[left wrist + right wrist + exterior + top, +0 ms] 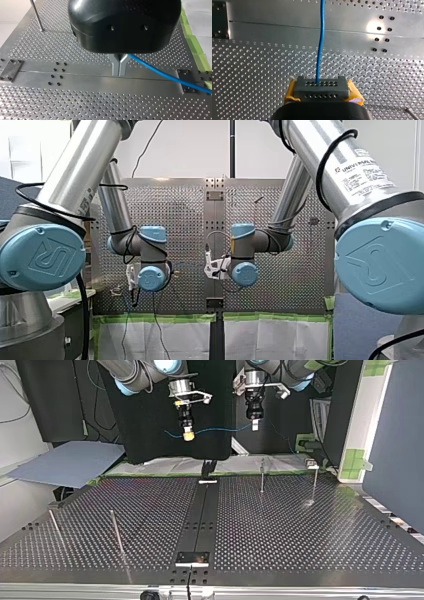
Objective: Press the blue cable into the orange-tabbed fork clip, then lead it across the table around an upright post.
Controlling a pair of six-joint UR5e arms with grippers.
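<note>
Now my left gripper [119, 70] and my right gripper [188, 435] are both clenching the blue cable [220, 430], holding a span between them well above the table [300, 530]. I am judging that lowering it level and lightly tensioned should seat it cleanly.

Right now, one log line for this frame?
left gripper: shut on blue cable | right gripper: shut on blue cable | blue cable: strung between both, above table

blue cable [160, 70] and upright post [37, 16] both cut short by the left wrist view's edge
</note>
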